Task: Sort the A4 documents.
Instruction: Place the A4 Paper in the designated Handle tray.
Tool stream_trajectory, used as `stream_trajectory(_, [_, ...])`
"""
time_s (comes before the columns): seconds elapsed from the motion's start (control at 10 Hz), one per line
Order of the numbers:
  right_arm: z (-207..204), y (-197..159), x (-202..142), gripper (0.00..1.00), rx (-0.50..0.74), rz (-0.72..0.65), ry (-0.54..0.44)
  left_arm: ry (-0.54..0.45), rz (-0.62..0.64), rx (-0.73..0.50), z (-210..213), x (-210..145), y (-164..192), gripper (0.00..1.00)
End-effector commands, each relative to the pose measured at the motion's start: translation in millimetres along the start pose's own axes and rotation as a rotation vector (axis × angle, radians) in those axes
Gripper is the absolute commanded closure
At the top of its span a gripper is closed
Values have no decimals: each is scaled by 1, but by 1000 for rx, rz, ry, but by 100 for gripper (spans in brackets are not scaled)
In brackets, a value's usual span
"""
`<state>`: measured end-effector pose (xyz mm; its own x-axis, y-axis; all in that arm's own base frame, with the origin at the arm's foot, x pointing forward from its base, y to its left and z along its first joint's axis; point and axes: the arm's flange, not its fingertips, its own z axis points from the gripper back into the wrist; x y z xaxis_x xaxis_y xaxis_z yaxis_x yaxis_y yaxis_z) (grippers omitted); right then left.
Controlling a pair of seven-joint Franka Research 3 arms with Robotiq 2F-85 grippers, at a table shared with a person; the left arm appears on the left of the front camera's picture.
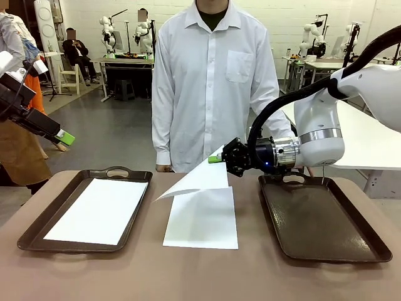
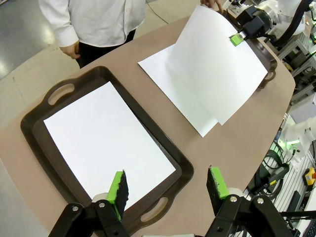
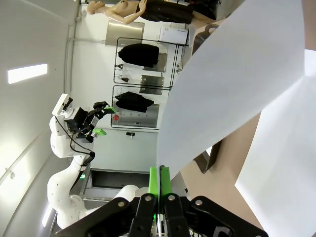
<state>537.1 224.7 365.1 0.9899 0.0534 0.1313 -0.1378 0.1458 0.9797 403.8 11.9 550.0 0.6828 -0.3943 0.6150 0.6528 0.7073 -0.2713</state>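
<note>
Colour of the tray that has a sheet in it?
Dark brown tray, plain and slightly glossy; clearest in the left wrist view.

The left claw point(image 2: 167, 177) stood open above one handle end of a brown tray point(image 2: 34, 143), which held one A4 document point(image 2: 106, 138) lying flat. Beside the tray, at the middle of the worktop point(image 2: 237, 148), the right claw point(image 2: 237, 39) pinched the edge of a raised sheet point(image 2: 217, 64), above another sheet point(image 2: 165, 74) lying flat.

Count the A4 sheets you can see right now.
3: a sheet in the left brown tray, a sheet flat at the centre of the table, and a lifted sheet pinched by the right gripper. More may hide under the flat ones.
</note>
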Motion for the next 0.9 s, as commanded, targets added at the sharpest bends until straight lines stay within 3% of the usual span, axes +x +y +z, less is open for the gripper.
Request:
stream_trajectory(0.0, [29, 14, -27, 99, -27, 60, 18, 0, -20, 2, 0, -2, 0, 17])
stream_trajectory(0.5, [146, 12, -64, 99, -121, 87, 102, 0, -20, 2, 0, -2, 0, 17])
stream_trajectory(0.8, [211, 12, -68, 99, -158, 152, 53, 0, -20, 2, 0, -2, 0, 17])
